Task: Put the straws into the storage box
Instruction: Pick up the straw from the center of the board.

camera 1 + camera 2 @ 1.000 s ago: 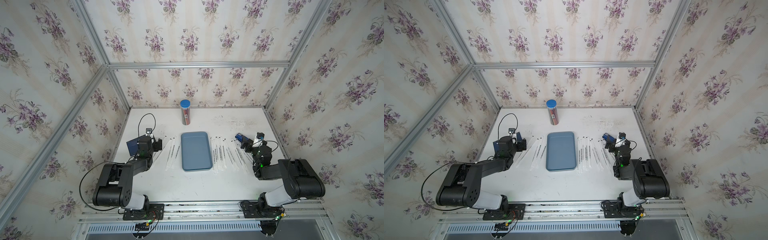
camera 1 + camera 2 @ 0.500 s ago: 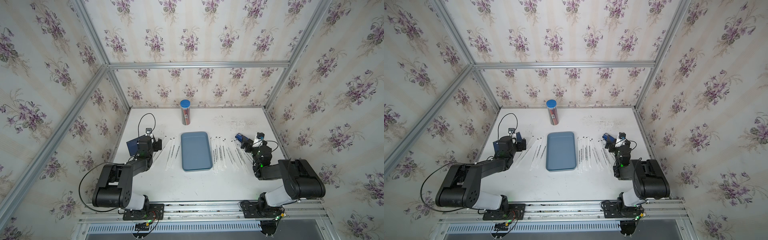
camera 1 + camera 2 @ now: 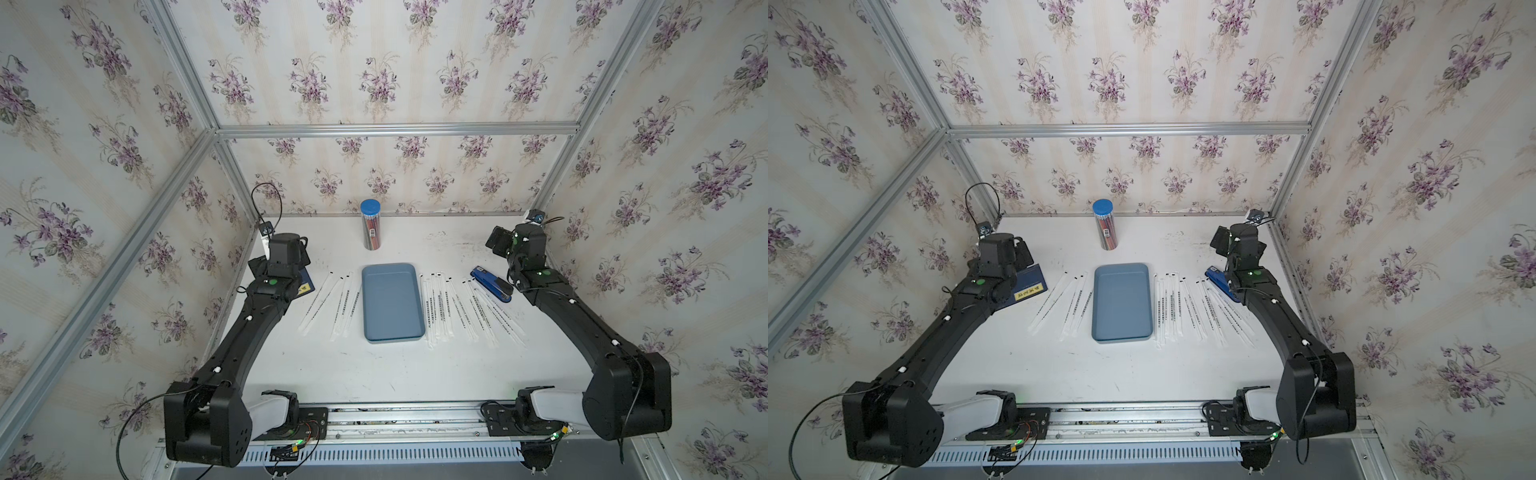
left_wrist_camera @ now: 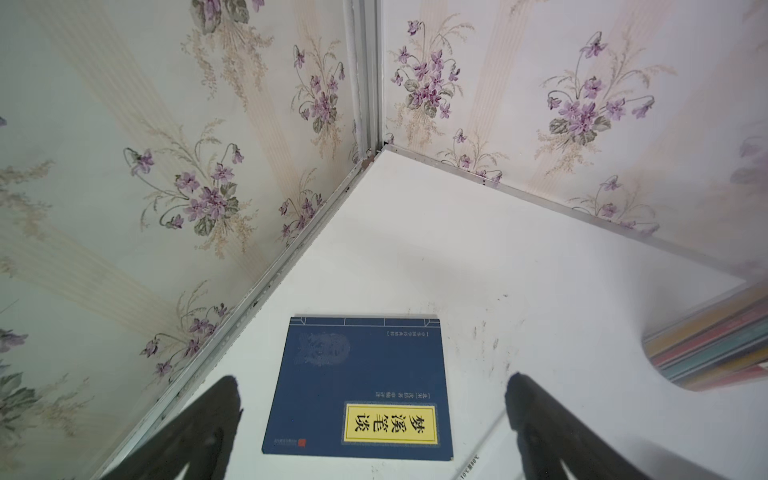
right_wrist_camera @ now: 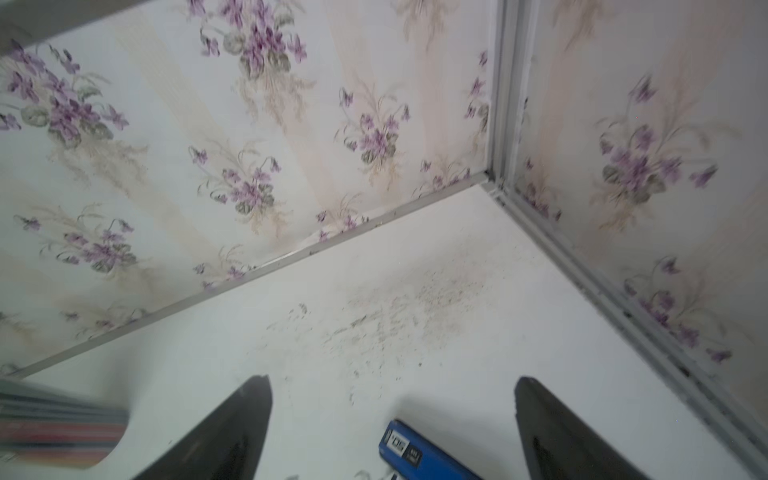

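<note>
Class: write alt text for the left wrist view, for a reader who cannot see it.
A dark blue book with a yellow label lies flat on the white table, framed by the open left gripper, near a wallpapered corner.

About a dozen straws (image 3: 436, 307), one storage box (image 3: 391, 303), one pencil tube (image 3: 371, 228), one book (image 3: 1027, 286) and one stapler (image 3: 492, 284) are lying there.

The right gripper (image 5: 391, 379) stands spread over the scuffed white counter (image 5: 374, 291); the end of a blue stapler (image 5: 415, 453) lies between its dark fingers, touching neither.
</note>
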Motion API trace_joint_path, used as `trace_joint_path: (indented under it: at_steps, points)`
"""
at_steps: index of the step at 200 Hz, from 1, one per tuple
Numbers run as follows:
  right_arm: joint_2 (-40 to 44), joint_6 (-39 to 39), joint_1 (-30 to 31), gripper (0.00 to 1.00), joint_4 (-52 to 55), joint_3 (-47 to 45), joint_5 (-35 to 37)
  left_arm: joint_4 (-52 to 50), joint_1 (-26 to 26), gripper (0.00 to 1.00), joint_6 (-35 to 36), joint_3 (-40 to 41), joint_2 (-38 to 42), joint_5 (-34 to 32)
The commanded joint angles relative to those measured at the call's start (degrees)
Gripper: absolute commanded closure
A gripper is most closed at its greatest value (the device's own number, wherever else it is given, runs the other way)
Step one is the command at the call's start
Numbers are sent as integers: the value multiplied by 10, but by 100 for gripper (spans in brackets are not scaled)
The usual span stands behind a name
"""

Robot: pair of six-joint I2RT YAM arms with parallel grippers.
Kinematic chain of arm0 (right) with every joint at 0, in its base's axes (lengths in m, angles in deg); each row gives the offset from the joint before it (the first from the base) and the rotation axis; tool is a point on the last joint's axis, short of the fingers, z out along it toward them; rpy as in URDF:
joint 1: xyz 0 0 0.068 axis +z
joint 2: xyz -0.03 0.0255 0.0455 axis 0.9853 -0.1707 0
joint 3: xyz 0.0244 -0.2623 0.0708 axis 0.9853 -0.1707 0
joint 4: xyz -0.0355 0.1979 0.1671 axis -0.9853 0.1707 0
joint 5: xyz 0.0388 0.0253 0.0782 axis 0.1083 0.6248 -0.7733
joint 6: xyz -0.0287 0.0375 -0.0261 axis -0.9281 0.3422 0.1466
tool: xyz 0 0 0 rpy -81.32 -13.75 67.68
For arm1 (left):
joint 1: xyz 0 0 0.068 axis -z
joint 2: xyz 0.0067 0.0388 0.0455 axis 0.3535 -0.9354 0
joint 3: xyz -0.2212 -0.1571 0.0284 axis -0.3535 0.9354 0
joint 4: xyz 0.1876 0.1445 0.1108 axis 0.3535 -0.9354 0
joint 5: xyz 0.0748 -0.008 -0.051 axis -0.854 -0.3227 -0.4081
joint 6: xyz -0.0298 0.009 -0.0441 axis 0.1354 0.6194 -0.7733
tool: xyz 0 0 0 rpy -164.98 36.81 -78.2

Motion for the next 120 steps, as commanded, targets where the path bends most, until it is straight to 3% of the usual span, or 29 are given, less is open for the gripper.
trace_joint_path:
  at_steps: [1,20,40,68,83,96,104,120]
  points:
    - [17,83,-1,31,127,-15,-157,-250,-1,0,-75,-79,-38,45]
    - [36,97,9,37,157,-25,-160,-261,-6,0,5,-97,-45,153]
    - [35,101,41,38,195,-20,-161,-173,-4,3,73,-37,30,272]
    - [5,124,128,41,221,-17,-121,-97,11,0,82,-1,69,354]
    - [-31,143,193,44,235,-7,-77,-107,48,0,96,-10,54,340]
    - [-70,161,255,54,252,11,-52,-100,94,0,111,-2,49,319]
    - [-90,173,271,63,251,16,-59,-92,126,0,118,6,49,299]
    - [-106,201,288,69,224,5,-73,-70,178,0,113,28,53,262]
